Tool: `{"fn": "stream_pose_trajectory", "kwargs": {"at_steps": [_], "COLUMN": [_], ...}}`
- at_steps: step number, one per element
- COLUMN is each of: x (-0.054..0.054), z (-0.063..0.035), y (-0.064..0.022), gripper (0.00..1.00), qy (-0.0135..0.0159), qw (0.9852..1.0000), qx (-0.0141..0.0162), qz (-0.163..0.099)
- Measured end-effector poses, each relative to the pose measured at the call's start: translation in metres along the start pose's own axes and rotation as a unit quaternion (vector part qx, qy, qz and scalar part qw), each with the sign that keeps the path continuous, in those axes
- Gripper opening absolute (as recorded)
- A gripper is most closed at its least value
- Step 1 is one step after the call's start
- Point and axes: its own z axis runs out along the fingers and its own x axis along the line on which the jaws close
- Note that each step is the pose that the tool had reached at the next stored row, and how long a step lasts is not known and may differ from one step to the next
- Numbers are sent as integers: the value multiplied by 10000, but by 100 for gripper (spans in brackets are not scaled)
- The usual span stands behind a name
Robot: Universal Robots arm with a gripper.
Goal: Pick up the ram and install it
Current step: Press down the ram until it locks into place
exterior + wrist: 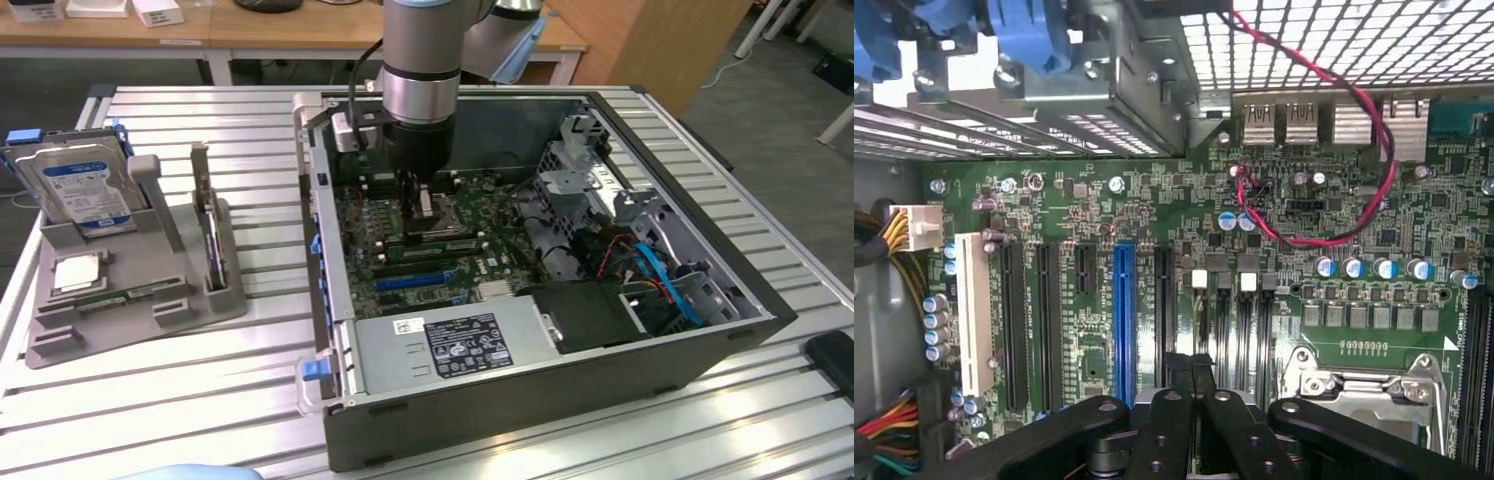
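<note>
With fingers closed together and nothing visibly between them, gripper (424,188) sits low inside the open PC case (747,300) over the motherboard (1154,210), probably pressing, while a ram (130,296) stick lies in the grey holder (160,315) outside.

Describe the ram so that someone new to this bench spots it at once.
On the exterior view's left, beside the open computer case, stands a grey holder. The ram lies flat in its near part, just in front of the square silver CPU chip and well below the upright blue-labelled hard drive. It is the only long, thin green strip there.
</note>
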Motion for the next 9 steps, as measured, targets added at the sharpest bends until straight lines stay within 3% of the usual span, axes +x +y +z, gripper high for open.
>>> {"fn": "stream_pose_trajectory", "kwargs": {"at_steps": [9], "x": [-42], "z": [40], "y": [30], "gripper": [10], "qy": [37], "qw": [10000], "qx": [2], "qz": [-1]}}
